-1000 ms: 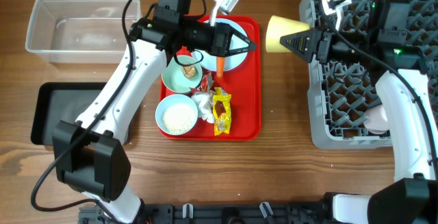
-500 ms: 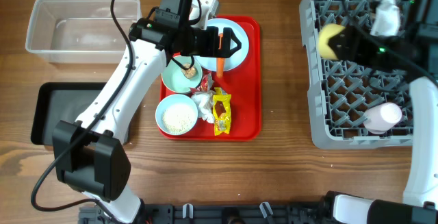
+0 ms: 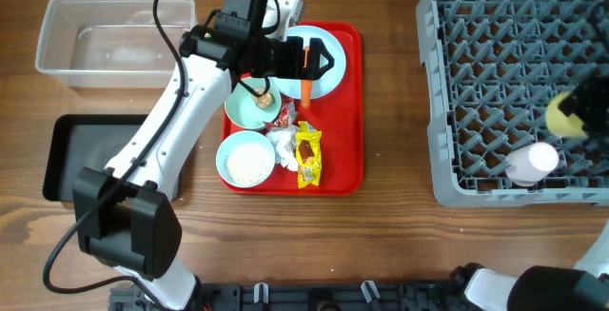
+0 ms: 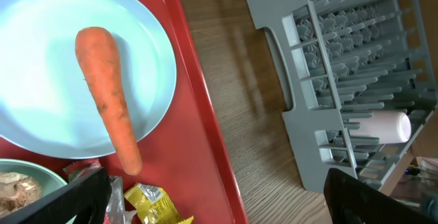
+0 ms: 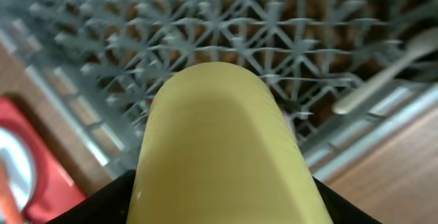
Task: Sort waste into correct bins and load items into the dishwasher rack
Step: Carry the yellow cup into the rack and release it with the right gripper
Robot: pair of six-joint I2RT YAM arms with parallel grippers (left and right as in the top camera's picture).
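Swings the yellow cup [image 3: 561, 114], clamped in the right gripper [image 5: 219, 207], across the dishwasher rack [image 3: 476, 83] to near the pinkish-white cup [image 3: 531, 163], nearly loaded; spreads the left gripper [image 3: 322, 62] above the carrot [image 4: 106, 97].

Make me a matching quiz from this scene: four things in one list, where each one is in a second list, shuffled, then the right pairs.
Things:
1. carrot
2. yellow cup
3. white cup
4. rice

Places:
A. lying on its side in the rack
B. in a bowl on the red tray
C. gripped by the right pincer above the rack
D. lying on the blue plate

Pairs: 1-D, 2-C, 3-A, 4-B
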